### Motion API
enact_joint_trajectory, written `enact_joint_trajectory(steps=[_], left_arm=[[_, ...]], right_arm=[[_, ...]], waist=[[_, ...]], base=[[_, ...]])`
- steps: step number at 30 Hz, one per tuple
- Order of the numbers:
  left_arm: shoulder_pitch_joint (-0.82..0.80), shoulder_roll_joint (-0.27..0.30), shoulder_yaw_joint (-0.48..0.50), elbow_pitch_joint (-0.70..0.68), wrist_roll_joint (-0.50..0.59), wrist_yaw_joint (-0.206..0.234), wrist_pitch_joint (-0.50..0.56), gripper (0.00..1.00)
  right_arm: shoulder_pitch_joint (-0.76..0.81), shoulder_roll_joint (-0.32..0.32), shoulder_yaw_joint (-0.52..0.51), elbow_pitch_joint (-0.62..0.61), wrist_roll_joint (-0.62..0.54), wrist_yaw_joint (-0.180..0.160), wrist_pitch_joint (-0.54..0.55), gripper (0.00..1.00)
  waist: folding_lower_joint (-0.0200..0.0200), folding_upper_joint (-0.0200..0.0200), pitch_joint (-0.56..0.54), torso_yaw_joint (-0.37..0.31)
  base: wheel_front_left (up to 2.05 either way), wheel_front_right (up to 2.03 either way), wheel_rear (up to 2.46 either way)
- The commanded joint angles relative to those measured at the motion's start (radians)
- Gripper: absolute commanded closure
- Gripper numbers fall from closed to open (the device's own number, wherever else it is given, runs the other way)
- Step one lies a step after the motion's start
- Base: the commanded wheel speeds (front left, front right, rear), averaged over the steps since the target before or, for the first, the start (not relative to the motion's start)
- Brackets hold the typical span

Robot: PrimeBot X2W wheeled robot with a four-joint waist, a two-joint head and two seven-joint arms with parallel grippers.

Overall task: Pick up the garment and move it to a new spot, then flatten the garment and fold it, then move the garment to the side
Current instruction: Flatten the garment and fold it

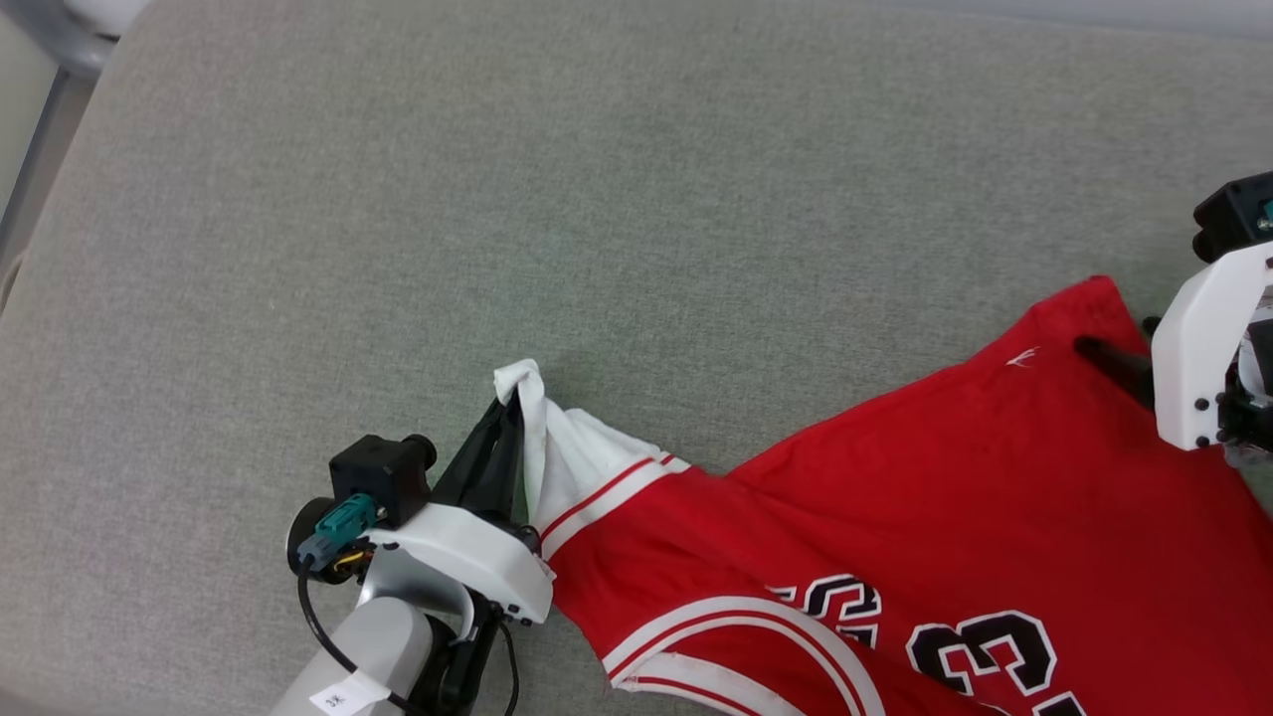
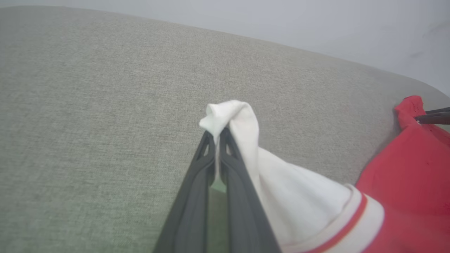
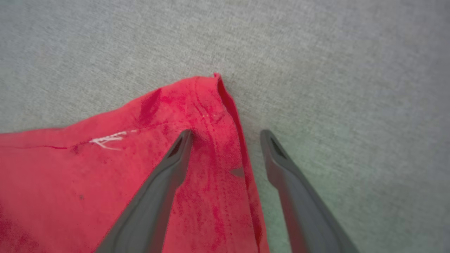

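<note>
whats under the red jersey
The grey fabric surface runs under the edges of the jersey. The part beneath the cloth is covered, so anything lying there cannot be seen.

Red garment [image 1: 895,477], white red-striped sleeve [image 1: 587,462]; surface [image 1: 497,199] perhaps grey-green.

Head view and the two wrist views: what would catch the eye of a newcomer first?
The red garment with black numerals lies spread over the lower right of the grey fabric surface. The left gripper is shut on the tip of its white sleeve, stretched toward the left. The right gripper stands open, its fingers astride the hem at the garment's far red corner.
</note>
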Motion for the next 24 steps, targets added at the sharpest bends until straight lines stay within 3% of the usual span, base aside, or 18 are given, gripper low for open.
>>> enact_joint_trajectory(steps=[1,7,8,10,16,24], left_arm=[[-0.019,-0.01,-0.002,0.006,0.007,-0.006,-0.01,1.0],[-0.037,-0.018,-0.002,0.028,0.009,-0.013,-0.024,1.0],[-0.036,-0.019,-0.001,0.033,0.007,-0.016,-0.024,1.0],[-0.037,-0.02,0.002,0.04,0.005,-0.018,-0.029,1.0],[-0.026,-0.003,0.02,0.067,-0.002,-0.026,-0.035,1.0],[-0.078,0.062,0.067,0.109,-0.011,-0.037,-0.029,1.0]], right_arm=[[-0.022,-0.012,0.026,0.017,0.014,-0.001,0.01,0.0],[0.006,-0.007,0.151,0.095,0.071,-0.001,0.079,0.0],[0.016,-0.005,0.167,0.108,0.084,0.0,0.094,0.41],[0.032,-0.001,0.193,0.131,0.114,0.0,0.132,1.0],[-0.008,-0.017,0.231,0.123,0.153,0.001,0.092,1.0],[-0.104,-0.015,0.161,0.145,0.119,-0.001,-0.138,1.0]], waist=[[-0.0002,0.0,0.03,0.022],[-0.0002,0.0,0.061,0.024],[-0.0002,0.0,0.062,0.023],[-0.0002,0.0,0.062,0.02],[-0.0002,0.0,0.033,0.001],[-0.0002,0.0,-0.07,-0.057]], base=[[0.0,0.0,0.0],[0.0,0.0,0.0],[0.0,0.0,0.0],[0.0,0.0,0.0],[0.0,0.0,0.0],[0.0,0.0,0.0]])
